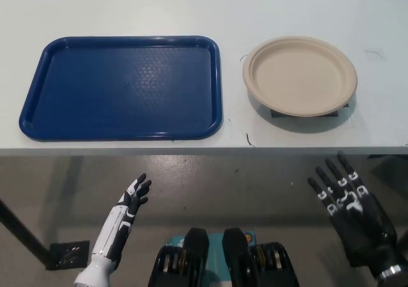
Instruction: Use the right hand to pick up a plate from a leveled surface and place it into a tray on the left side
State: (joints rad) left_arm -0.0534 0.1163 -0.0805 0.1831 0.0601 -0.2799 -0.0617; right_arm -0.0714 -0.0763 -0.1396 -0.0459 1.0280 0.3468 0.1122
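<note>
A beige round plate [299, 74] rests on a low dark block at the right of the white table [204, 6]. A blue tray [121, 86] lies flat to its left, with nothing in it. My black right hand [349, 204] is open below the table's front edge, fingers spread and pointing up, under the plate's right side and well short of it. Lower left, my white left hand [127, 207] rests open below the table edge, fingers apart.
The table's front edge [204, 150] runs across the middle of the view, with grey floor below it. A dark table leg [25, 236] slants at the lower left. A thin gap separates tray and plate.
</note>
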